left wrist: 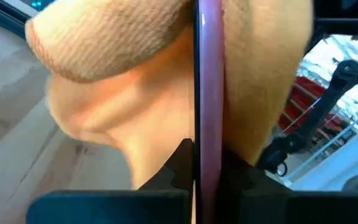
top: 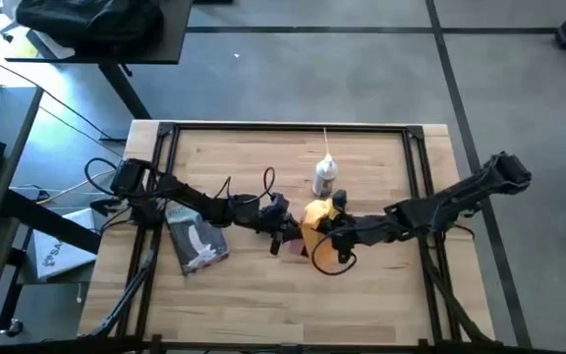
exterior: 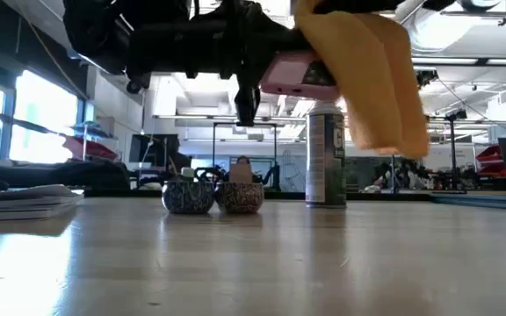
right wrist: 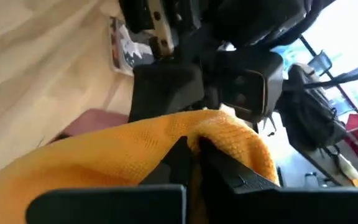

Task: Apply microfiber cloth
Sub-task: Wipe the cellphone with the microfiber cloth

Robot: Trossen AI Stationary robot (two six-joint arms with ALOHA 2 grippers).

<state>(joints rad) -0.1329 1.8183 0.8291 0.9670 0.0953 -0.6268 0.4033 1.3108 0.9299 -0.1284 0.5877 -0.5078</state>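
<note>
The orange-yellow microfiber cloth (exterior: 378,79) hangs in the air above the table's middle, with my right gripper (right wrist: 194,148) shut on it. Right beside it my left gripper (left wrist: 205,163) is shut on a thin flat pink thing (exterior: 290,75), also clear of the table. In the left wrist view the cloth (left wrist: 117,81) lies against the pink thing (left wrist: 207,93) on both sides. From above, the cloth (top: 315,218) and the pink thing (top: 297,247) show between the two grippers. My left gripper pinches the pink thing's near edge (left wrist: 207,152) between its two fingers, which lie flat on its two broad faces. It comes level from the table's left. The pink thing stands on edge, lifted clear of the table. My right gripper pinches a bunched fold of the cloth (right wrist: 213,127) between its two fingers, coming from the table's right. The cloth drapes slack over and below the fingers, clear of the table, against the pink thing.
A spray can (exterior: 326,156) stands upright just beyond the grippers. Two small patterned tins (exterior: 188,196) (exterior: 242,196) sit left of it. A grey-and-white flat packet (top: 197,236) lies under the left arm. A dark frame (top: 170,147) runs along the table's edges.
</note>
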